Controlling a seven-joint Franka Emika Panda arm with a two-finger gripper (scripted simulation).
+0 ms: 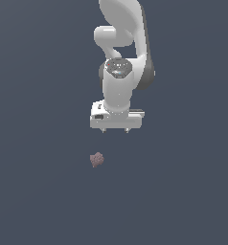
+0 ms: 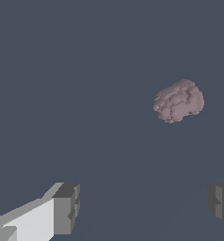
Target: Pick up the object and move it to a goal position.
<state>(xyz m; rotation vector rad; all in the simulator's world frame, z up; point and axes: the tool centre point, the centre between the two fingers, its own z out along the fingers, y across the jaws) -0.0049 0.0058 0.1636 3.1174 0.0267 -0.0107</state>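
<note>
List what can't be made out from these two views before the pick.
- Exterior view: the pink-brown blob is too small to show its bumps or how it sits.
- Exterior view: the gripper jaws are short stubs under the hand; their gap is hard to read.
- Wrist view: both fingers are cut off by the frame edge.
- Goal position: no marker shows in either view.
- Arm base: cut off by the exterior view's top edge.

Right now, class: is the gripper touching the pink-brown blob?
Apart. The wrist view shows the blob well clear of the open gripper, bare floor between.
</note>
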